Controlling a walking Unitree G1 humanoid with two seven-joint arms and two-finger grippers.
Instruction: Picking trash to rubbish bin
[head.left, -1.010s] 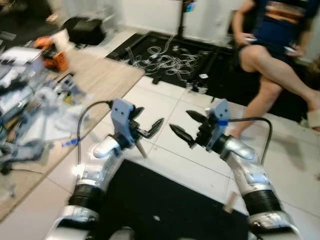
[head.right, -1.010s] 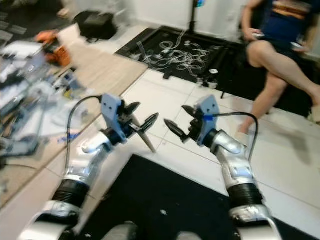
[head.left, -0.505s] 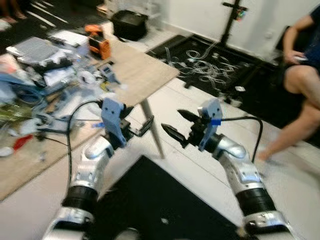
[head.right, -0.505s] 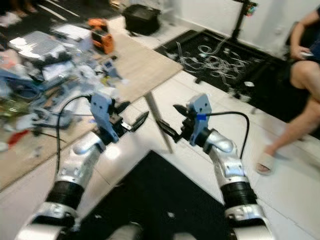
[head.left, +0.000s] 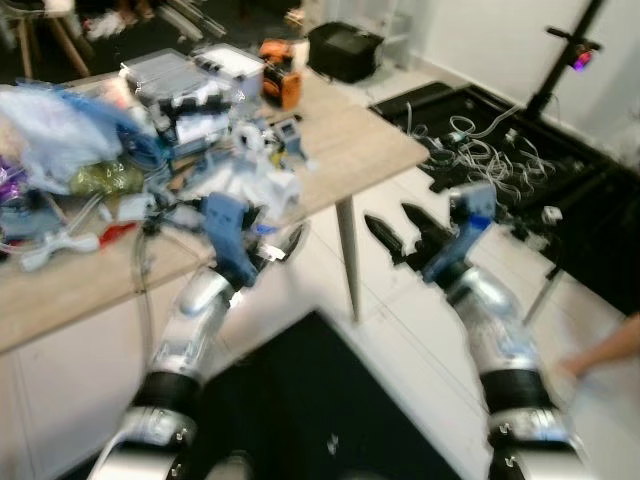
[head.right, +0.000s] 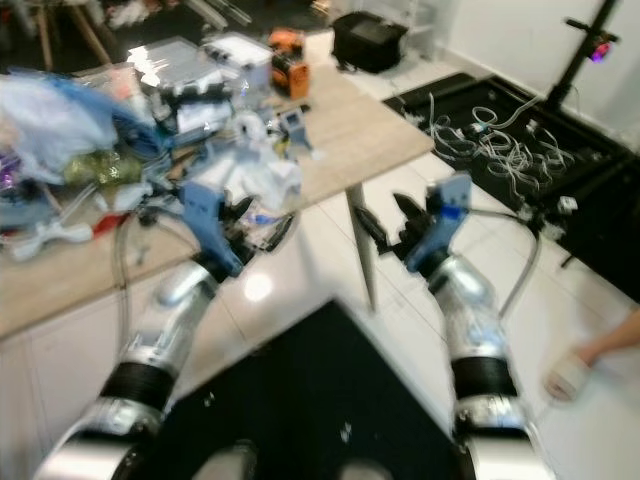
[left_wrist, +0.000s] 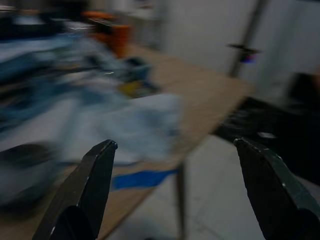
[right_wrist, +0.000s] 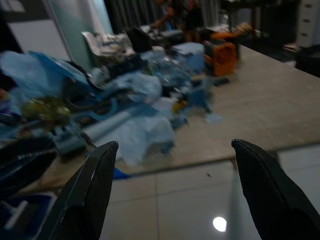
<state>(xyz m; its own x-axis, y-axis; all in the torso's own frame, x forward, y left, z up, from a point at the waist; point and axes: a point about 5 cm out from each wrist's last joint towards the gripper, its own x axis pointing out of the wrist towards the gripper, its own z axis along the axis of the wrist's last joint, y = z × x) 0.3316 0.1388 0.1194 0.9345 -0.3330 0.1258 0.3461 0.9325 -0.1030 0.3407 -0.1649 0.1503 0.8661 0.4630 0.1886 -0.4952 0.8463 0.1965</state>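
- Nearest, the robot's two silver arms reach forward over white floor tiles and a black mat (head.left: 300, 400).
- The left gripper (head.left: 268, 248) has its fingers spread and empty, hovering just at the near edge of a wooden table (head.left: 370, 150).
- The right gripper (head.left: 405, 232), also spread and empty, hangs over the floor beside the table leg (head.left: 348, 255), farther from the clutter.
- Beyond, the trash (head.left: 255, 180), crumpled pale plastic and paper scraps, lies on the tabletop ahead and left, so the left arm looks nearer.
- No rubbish bin can be made out.
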